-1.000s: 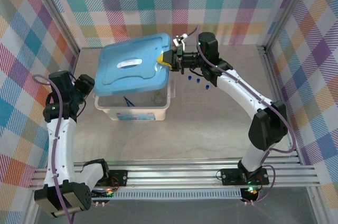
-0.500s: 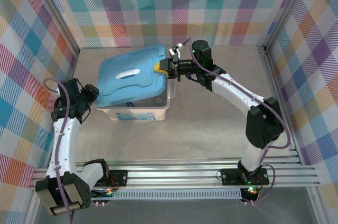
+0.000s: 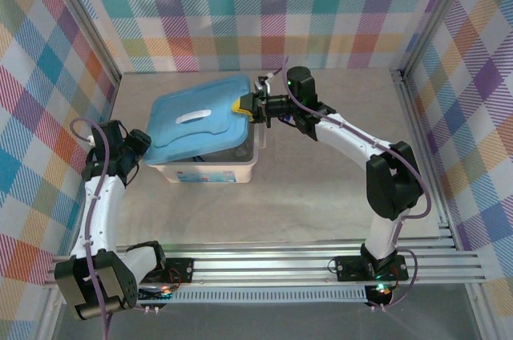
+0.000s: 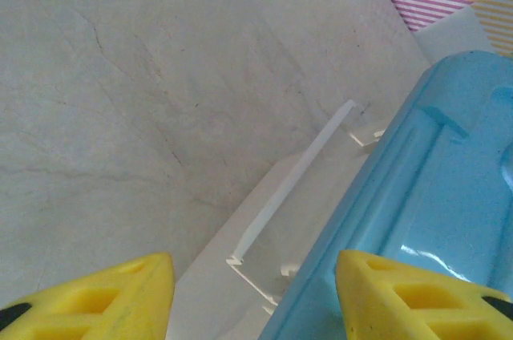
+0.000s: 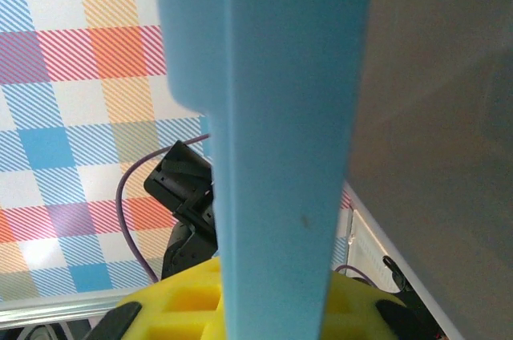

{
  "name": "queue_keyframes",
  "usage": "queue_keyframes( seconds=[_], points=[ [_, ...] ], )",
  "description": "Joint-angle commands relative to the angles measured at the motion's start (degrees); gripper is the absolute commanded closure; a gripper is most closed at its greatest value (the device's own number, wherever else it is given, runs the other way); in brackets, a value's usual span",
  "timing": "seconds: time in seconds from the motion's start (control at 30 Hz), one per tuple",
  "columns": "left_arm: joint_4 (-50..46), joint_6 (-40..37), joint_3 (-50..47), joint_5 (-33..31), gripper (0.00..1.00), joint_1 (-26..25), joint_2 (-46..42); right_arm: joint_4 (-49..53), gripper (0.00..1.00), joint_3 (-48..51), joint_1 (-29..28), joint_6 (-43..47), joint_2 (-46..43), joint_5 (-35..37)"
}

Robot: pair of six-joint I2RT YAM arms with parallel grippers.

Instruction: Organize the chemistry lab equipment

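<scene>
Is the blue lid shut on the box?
Not shut. The lid lies crooked over the box, with the right tool pinching its edge.

The blue lid (image 3: 196, 119) is smooth plastic with a glossy sheen that catches highlights. The box (image 3: 210, 170) is milky, translucent plastic. The table (image 3: 321, 188) is matt grey with faint stone-like veins. The 2 yellow fingers (image 4: 104, 296) of the left gripper (image 4: 252, 268) are matt plastic with moulded hollows. The front rails (image 3: 272, 264) are ribbed bare metal.
</scene>
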State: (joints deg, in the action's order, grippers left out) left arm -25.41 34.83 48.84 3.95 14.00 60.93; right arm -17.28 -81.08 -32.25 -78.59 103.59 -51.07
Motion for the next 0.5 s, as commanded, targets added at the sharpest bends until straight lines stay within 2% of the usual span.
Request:
queue_keyframes(
  seconds=[0.0,0.47],
  points=[
    [-2.0,-1.7,0.0,0.2,0.44,0.3,1.6,-5.0,0.93,0.4,-0.4,-0.5,-0.2,-1.2],
    [-2.5,-2.1,-0.8,0.8,0.43,-0.8,2.6,-6.9,0.91,3.7,1.1,-1.8,-1.4,-0.9]
  ],
)
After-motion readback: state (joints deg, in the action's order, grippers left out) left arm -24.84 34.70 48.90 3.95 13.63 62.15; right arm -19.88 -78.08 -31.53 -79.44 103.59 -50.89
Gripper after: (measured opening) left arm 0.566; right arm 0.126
